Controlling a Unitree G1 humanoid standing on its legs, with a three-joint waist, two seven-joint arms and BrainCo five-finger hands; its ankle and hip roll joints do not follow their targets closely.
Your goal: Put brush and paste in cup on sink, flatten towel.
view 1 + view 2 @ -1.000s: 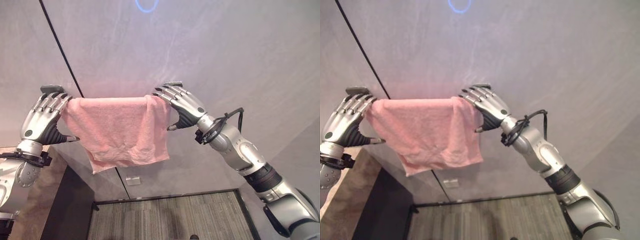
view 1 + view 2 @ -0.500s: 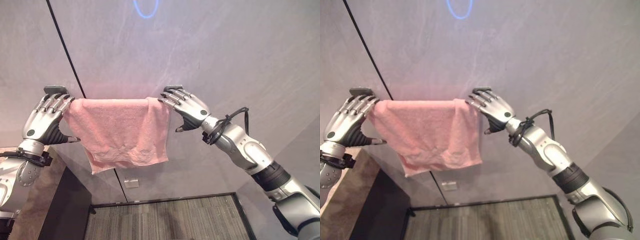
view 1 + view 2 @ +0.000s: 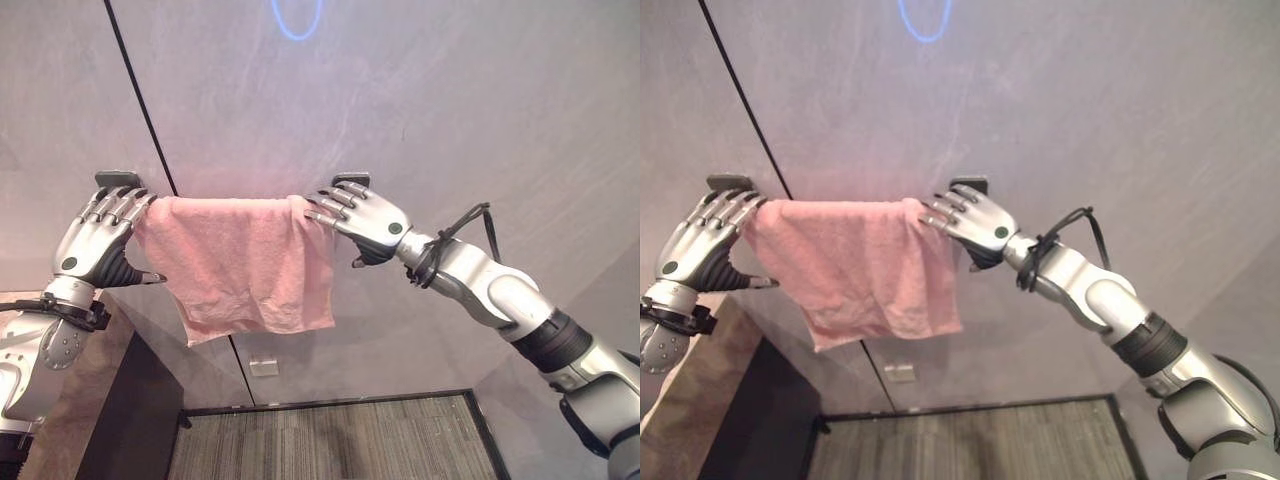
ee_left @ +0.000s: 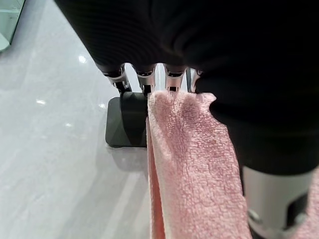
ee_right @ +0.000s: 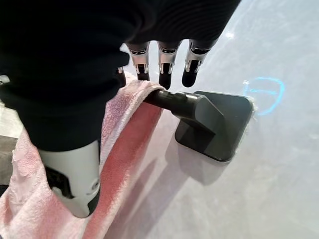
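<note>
A pink towel (image 3: 245,265) hangs over a dark bar on the grey wall, with its lower hem uneven. My left hand (image 3: 95,240) lies on the towel's left end by the left bar mount (image 3: 118,178), fingers straight over the top and thumb held out to the side. My right hand (image 3: 370,222) is at the towel's right edge beside the right mount (image 3: 350,179), fingers spread and touching the cloth. In the right wrist view its fingers (image 5: 167,62) reach over the bare bar (image 5: 174,102) next to the towel (image 5: 124,149). Neither hand grips the cloth.
A thin dark seam (image 3: 140,100) runs down the wall behind the towel's left end. A blue ring of light (image 3: 296,20) shows high on the wall. A brown stone counter (image 3: 90,400) stands at the lower left, with a striped floor (image 3: 330,440) below.
My right hand turned and shifted a little at the towel's right end, and its fingers still touch the edge. The left hand kept its place. The view has shifted slightly.
</note>
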